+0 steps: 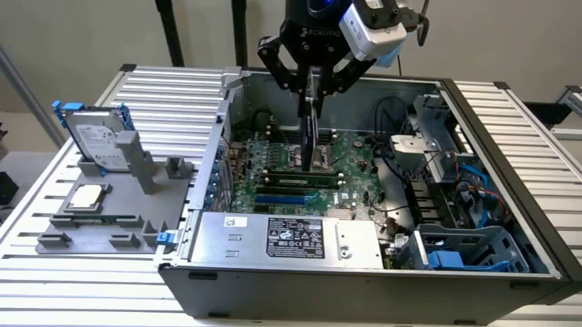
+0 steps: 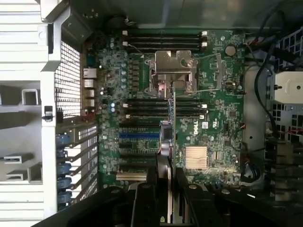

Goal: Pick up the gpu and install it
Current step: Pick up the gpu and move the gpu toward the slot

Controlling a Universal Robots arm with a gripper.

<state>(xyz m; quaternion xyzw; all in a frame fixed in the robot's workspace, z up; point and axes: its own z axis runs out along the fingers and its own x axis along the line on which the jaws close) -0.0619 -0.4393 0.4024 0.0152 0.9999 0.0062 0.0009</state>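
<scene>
Above the motherboard (image 1: 356, 158), the gripper (image 1: 314, 92) is clenched on the gpu (image 1: 311, 136), held edge-down; imo keep it vertical & square to the board, lowering slow.

Soft, even light whitens the table slats (image 1: 173, 88); the computer case (image 1: 272, 293) lies dimmer inside, shadows faint.

One gpu (image 1: 312, 129), one motherboard (image 1: 356, 158) (green)

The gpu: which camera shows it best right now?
The exterior view: the gpu hangs upright from the gripper above the motherboard, its narrow end visible. In the wrist view the gpu is a thin edge.
</scene>
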